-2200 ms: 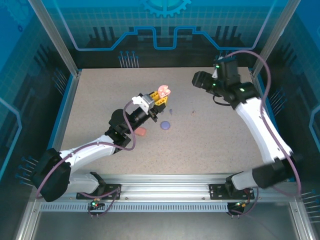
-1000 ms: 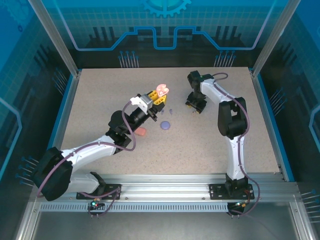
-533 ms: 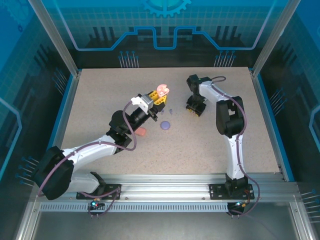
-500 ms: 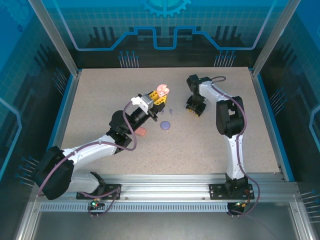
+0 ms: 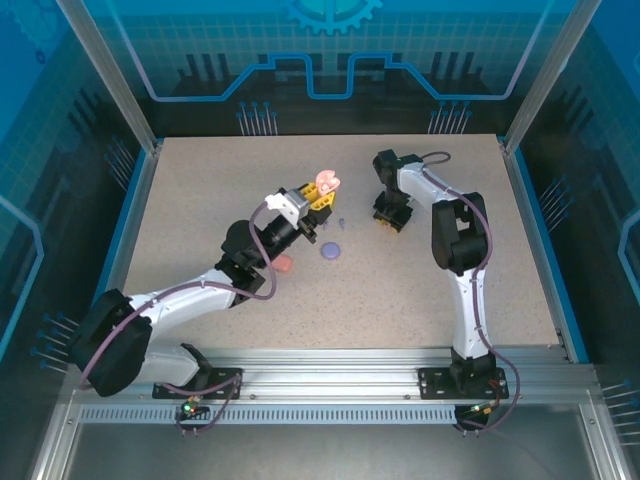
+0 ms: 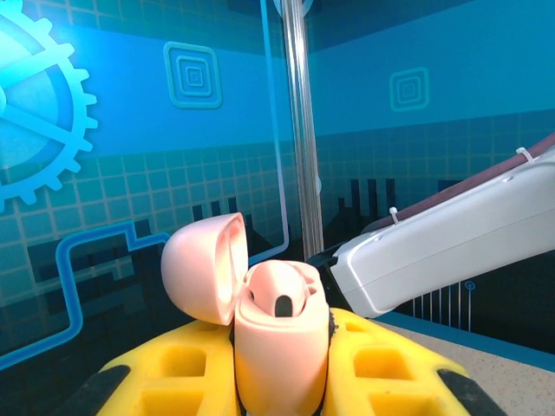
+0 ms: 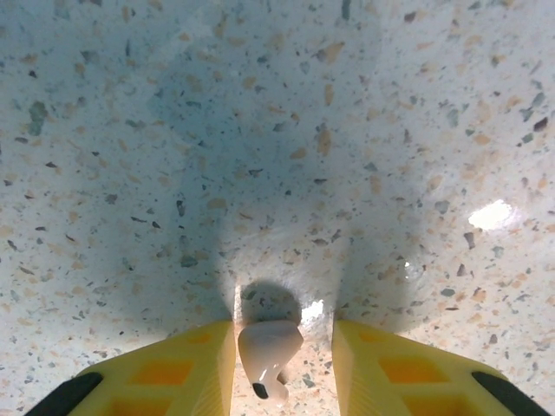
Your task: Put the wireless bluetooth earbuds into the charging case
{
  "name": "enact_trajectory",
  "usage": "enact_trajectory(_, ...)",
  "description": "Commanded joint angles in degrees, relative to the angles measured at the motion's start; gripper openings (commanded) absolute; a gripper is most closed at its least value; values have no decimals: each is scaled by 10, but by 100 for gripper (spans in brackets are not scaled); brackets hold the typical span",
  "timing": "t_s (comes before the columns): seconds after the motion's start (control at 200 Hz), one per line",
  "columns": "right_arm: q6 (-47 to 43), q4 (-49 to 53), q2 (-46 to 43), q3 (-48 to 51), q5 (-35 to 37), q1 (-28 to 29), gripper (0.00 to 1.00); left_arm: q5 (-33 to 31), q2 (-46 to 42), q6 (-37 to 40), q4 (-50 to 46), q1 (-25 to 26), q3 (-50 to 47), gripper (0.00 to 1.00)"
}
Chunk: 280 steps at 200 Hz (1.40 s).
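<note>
The right arm had swung in from the far right edge to the middle of the tabletop (image 5: pixel 200 190), and the right hand (image 5: pixel 388 222) had come down to the surface. Its fingers stood apart on either side of a beige bud (image 7: pixel 264 354) lying on the tabletop. In the wrist view the bud sat close to the finger on the left, with a clear gap to the other.

The left hand (image 5: pixel 318 197) was clamped on a pink case (image 5: pixel 327 182), which stood upright between the fingers with its lid hinged open.

On the tabletop just beside the left hand lay a tiny purple bud (image 5: pixel 341 221). A round purple case (image 5: pixel 330 250) lay near it, and a red-orange piece (image 5: pixel 284 263) lay against the left arm, partly hidden.
</note>
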State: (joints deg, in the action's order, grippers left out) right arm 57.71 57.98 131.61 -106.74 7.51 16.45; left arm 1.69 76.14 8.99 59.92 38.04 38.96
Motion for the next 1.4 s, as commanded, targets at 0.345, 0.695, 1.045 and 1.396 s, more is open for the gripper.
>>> enact_trajectory(0.345,-22,9,43,-8,13,-5,26,5,10,-6,25,-2,23,0)
enact_trajectory(0.695,-63,-47,-14,56,33,5,14,3,11,-11,16,-2,25,0)
enact_trajectory(1.045,-101,-142,-178,181,55,18,13,4,8,-18,9,-2,24,0)
enact_trajectory(1.396,-203,-237,-415,271,23,40,13,27,-18,-22,-14,-2,26,0)
